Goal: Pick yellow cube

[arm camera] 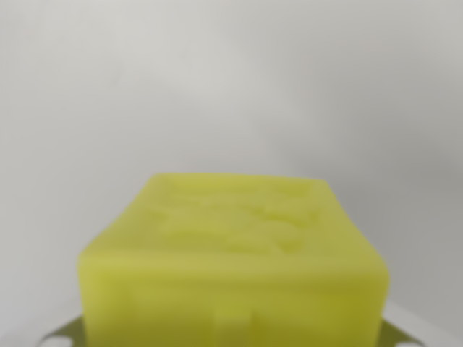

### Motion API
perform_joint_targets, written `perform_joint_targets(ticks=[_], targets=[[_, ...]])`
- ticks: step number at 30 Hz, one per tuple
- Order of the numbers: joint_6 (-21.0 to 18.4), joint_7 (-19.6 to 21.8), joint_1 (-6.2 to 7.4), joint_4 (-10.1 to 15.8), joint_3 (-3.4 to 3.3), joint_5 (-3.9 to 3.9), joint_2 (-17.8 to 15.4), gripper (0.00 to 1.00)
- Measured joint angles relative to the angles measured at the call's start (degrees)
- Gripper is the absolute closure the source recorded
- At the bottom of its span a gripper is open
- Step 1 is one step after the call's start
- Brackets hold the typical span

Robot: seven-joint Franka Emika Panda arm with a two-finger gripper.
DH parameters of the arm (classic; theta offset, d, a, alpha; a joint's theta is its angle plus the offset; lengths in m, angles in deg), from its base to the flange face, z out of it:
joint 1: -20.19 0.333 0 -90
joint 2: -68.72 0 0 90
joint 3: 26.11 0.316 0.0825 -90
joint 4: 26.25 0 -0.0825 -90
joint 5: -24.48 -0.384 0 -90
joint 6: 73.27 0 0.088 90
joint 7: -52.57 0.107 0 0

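Since the yellow cube (231, 267) fills the near, lower middle of the wrist view, very close to the camera and out of focus, with only a plain pale grey background (231, 87) behind it, it looks to be right at the gripper, perhaps already grasped or lifted, though that is only a judgement. Small greenish metal-like corners (65, 334) peek out at its lower left and right. Only the tips of the fingers show there, so I cannot tell whether the gripper is closed on it. No container appears anywhere.
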Motion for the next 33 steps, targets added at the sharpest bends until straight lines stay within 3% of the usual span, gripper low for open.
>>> perform_joint_targets(ticks=[33], targets=[[-9.54,-0.24,0.04,-2.70,0.00,-0.39,-6.83,1.00]])
